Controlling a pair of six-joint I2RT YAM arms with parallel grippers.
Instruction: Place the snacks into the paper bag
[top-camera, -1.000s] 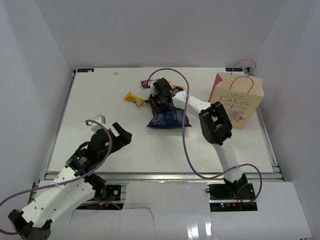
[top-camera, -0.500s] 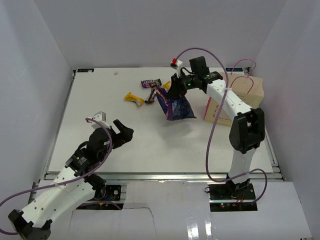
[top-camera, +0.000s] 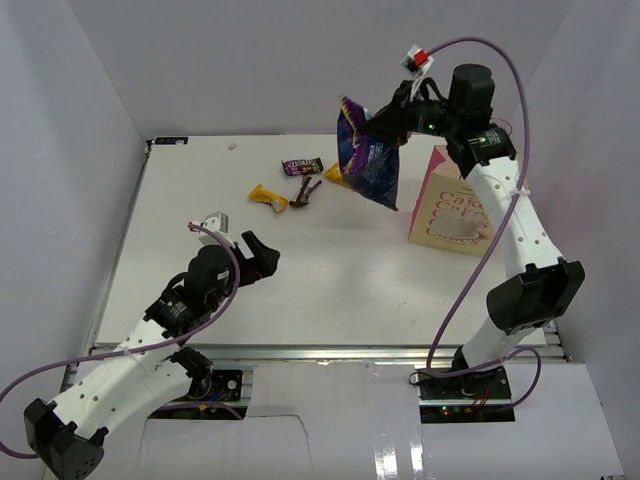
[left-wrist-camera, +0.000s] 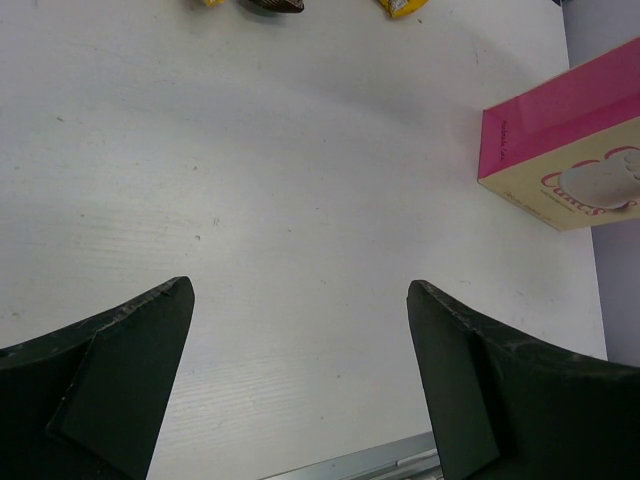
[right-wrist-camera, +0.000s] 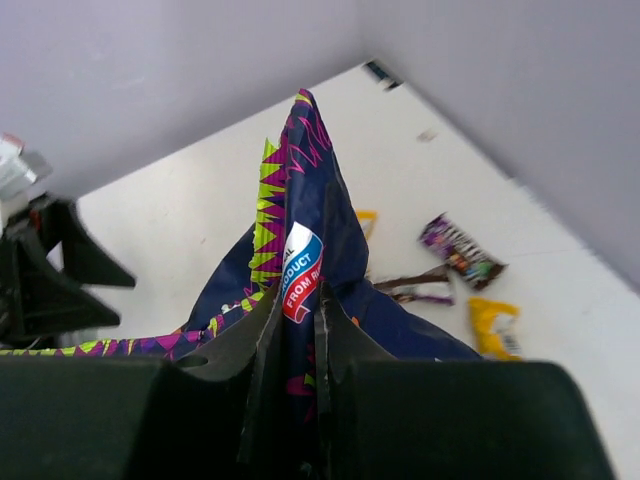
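While the right arm was raised, table (top-camera: 200, 200): white top with walls on three sides. The loose snacks lay at its far middle.

Paper bag (top-camera: 455, 215): upright at the far right, cream face and pink side showing. The right arm crossed in front of its top, so the mouth could not be read from above.

Blue snack bag (top-camera: 368, 165): hung in the air, clear of the table. It was left of the paper bag and higher than it, not yet over the mouth.

Right gripper (right-wrist-camera: 295, 330): jaws nearly together, pinching a fold at the top of the blue snack bag, which drooped below.

Left gripper (left-wrist-camera: 298, 290): jaws wide, nothing between them. It sat low over the near-left table, well apart from everything.

Yellow packets (top-camera: 268, 197): at least two on the table, one partly behind the hanging bag.

Candy bars (top-camera: 301, 166): a purple wrapper and darker bars just beside the packets, untouched.

Blue snack bag into paper bag (judgement):
- Carry it rightward until the drooping lower end hangs squarely over the mouth.
- Lower it end-first and slowly, since the crinkly bulk looked nearly as wide as the opening.
- Avoid pushing sideways on the wall, which could tip a light paper bag.
- Open the jaws only once most of the bag is inside.
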